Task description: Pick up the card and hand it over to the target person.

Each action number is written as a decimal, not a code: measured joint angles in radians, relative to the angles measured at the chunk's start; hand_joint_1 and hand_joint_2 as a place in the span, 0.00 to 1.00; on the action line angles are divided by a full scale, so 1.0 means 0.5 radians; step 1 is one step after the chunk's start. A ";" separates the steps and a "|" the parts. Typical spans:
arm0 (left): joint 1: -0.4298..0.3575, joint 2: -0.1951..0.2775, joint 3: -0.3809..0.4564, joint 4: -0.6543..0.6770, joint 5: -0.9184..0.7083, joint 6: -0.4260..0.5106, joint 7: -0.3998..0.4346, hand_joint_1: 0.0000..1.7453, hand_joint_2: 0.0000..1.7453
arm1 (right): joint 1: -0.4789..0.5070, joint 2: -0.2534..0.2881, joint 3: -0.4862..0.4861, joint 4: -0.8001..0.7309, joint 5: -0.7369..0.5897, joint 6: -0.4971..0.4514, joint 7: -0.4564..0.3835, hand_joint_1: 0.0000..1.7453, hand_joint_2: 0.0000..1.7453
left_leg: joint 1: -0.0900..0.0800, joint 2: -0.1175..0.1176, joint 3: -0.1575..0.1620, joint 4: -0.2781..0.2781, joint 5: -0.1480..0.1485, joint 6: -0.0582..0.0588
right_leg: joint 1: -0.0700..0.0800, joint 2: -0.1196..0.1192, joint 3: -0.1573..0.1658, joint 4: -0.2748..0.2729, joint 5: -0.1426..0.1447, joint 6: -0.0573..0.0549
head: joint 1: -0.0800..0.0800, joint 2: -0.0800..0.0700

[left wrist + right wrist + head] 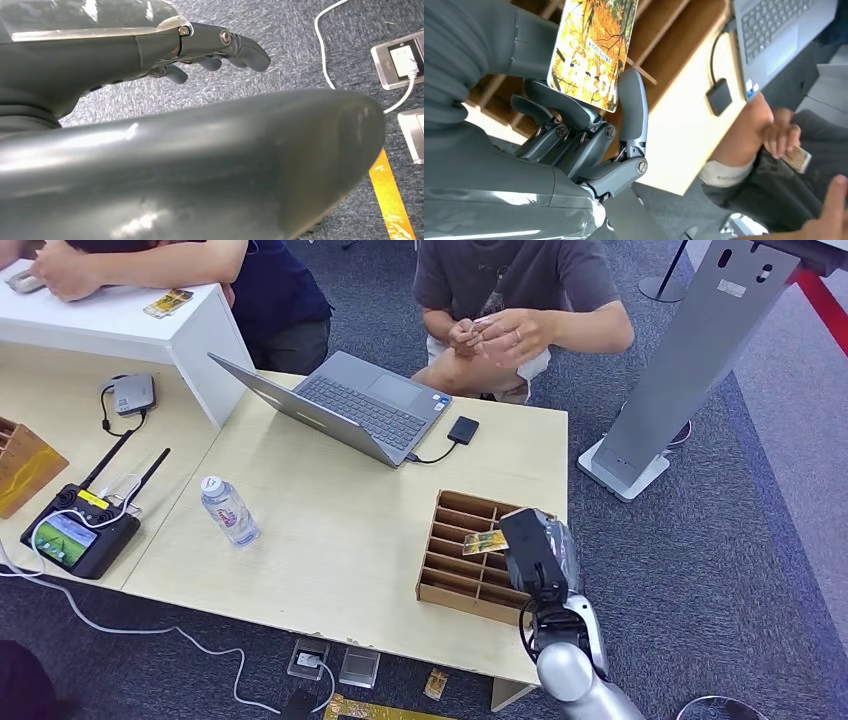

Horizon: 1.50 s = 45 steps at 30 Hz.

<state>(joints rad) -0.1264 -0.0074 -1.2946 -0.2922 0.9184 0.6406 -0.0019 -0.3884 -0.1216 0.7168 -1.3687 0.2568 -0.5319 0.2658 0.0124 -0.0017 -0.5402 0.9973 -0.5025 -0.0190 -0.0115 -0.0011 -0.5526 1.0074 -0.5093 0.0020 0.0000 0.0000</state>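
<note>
The card [485, 542], yellow and orange with a printed picture, is pinched between the thumb and fingers of my right hand [530, 550] just above the wooden divided tray [455, 565]. In the right wrist view the card [591, 50] stands up out of the right hand [589, 135], over the tray's slots [664, 35]. A person in a grey shirt [520, 285] sits across the table, holding a small card in one hand. My left hand [210, 50] hangs over the carpet with loosely extended fingers and holds nothing.
An open laptop [350, 405] with a small black drive [462, 430] lies between the tray and the seated person. A water bottle [228, 510] and a remote controller [75, 535] stand to the left. A second person leans on the white counter [110, 320]. A grey stand [680, 370] rises at right.
</note>
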 joint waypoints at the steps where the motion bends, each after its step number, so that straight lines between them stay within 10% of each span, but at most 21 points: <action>1: 0.000 -0.002 0.003 0.001 0.002 0.001 0.000 0.00 0.00 | -0.010 -0.001 -0.002 -0.006 0.011 0.001 0.005 1.00 1.00 | 0.000 0.000 0.000 0.000 0.000 0.000 | 0.000 0.000 0.000 0.000 0.000 0.000 | 0.000 0.000; 38: -0.001 -0.028 0.018 0.038 -0.012 0.044 0.050 0.00 0.00 | -0.838 0.033 0.027 0.610 0.060 0.136 0.321 0.99 1.00 | 0.000 0.006 0.000 -0.002 0.000 0.000 | 0.000 0.006 -0.001 0.000 0.002 -0.001 | 0.000 0.000; 43: 0.000 -0.030 0.034 0.039 -0.001 0.050 0.040 0.00 0.00 | -0.850 0.057 0.072 0.605 0.065 0.153 0.311 0.09 1.00 | 0.000 0.006 0.000 -0.002 0.000 -0.001 | 0.000 0.005 -0.001 0.000 0.001 -0.001 | 0.000 0.000; 45: 0.000 -0.030 0.039 0.039 0.002 0.052 0.037 0.00 0.00 | -0.846 0.060 0.088 0.607 0.066 0.160 0.306 0.00 1.00 | 0.000 0.006 0.001 -0.004 0.001 -0.001 | 0.000 0.005 0.000 -0.001 0.002 -0.001 | 0.000 0.000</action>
<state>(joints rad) -0.1263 -0.0223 -1.2754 -0.2728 0.9193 0.6665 0.0166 -0.8115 -0.0915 0.7608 -1.0652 0.2899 -0.4519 0.4189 0.0123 0.0014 -0.5396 0.9955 -0.5021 -0.0194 -0.0115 0.0016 -0.5527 1.0068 -0.5082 0.0013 0.0000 0.0000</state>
